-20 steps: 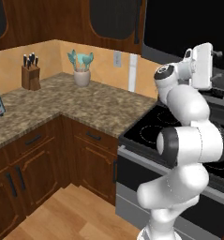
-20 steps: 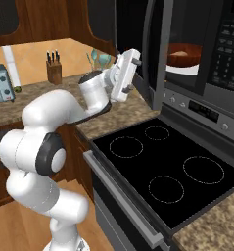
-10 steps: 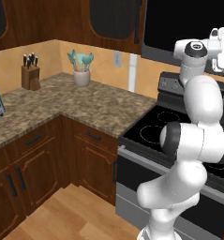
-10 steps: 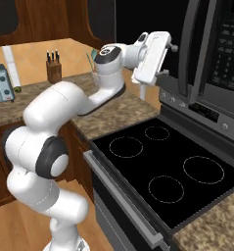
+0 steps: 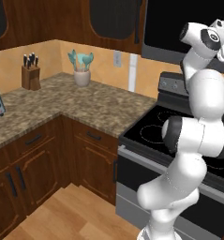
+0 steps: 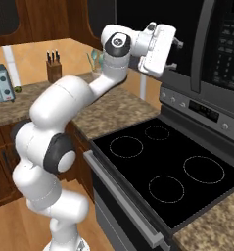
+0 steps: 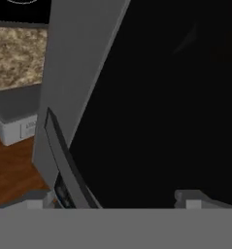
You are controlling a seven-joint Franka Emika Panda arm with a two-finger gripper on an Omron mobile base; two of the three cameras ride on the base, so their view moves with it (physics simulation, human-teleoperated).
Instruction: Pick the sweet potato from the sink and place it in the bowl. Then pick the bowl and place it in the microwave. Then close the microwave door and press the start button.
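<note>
microwave door [image 6: 187,54]: stood close to shut against the microwave [image 6: 221,49], dark window facing the arm; seen from the hand view as a black panel with a grey edge [image 7: 78,73].
gripper [image 6: 173,53]: raised high beside the door's face, jaws spread wide, nothing between them; contact with the door could not be told.
surface: black glass stove top [image 6: 172,166] with four ringed burners, directly below the microwave; speckled brown granite counter [image 5: 76,105] running left and round the corner.
room: dark wood cabinets [image 5: 43,154] below and above, pale orange wall, light wood floor [image 5: 80,215].
on the counter: knife block [image 5: 31,72], pot of teal utensils [image 5: 81,68], grey toaster oven [image 6: 1,83] at the far left.
writing: button panel [image 6: 228,46] at the microwave's right carried small marks, too blurred to read; white wall outlet [image 5: 117,58] blank.
edges and open room: stove's front edge stood proud of the counter; open floor in front of the cabinets; bare granite between the utensil pot and the stove.
</note>
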